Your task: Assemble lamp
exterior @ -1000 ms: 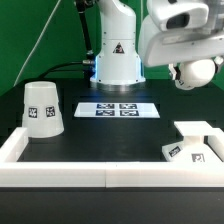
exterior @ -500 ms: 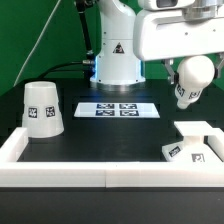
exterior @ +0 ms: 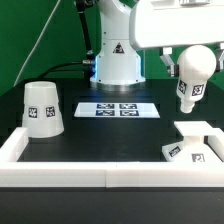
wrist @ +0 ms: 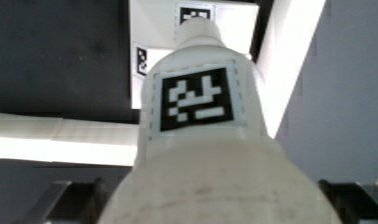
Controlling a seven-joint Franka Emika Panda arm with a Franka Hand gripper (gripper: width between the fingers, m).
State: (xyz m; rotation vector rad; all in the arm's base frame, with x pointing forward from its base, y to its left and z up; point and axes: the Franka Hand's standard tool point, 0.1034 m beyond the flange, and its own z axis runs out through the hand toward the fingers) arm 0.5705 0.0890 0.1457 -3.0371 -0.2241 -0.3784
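My gripper (wrist: pixel 211 204) is shut on the white bulb (exterior: pixel 190 80), one dark finger on each side of its wide end. The bulb hangs in the air with its narrow end down, above the square stepped base (exterior: pixel 196 141) at the exterior view's right. In the wrist view the bulb (wrist: pixel 204 120) fills the middle with a tag on its side. Beyond its tip shows the tagged base (wrist: pixel 212 20). The cone shade (exterior: pixel 42 108) stands on the table at the exterior view's left.
The marker board (exterior: pixel 120 109) lies in the middle of the black table. The white robot pedestal (exterior: pixel 117 58) stands behind it. A white raised rim (exterior: pixel 90 176) runs along the front and the left side.
The bulb has swung in my gripper from a round end-on look to hanging narrow end down, and it has stayed at about the same place in the exterior view, over the base.
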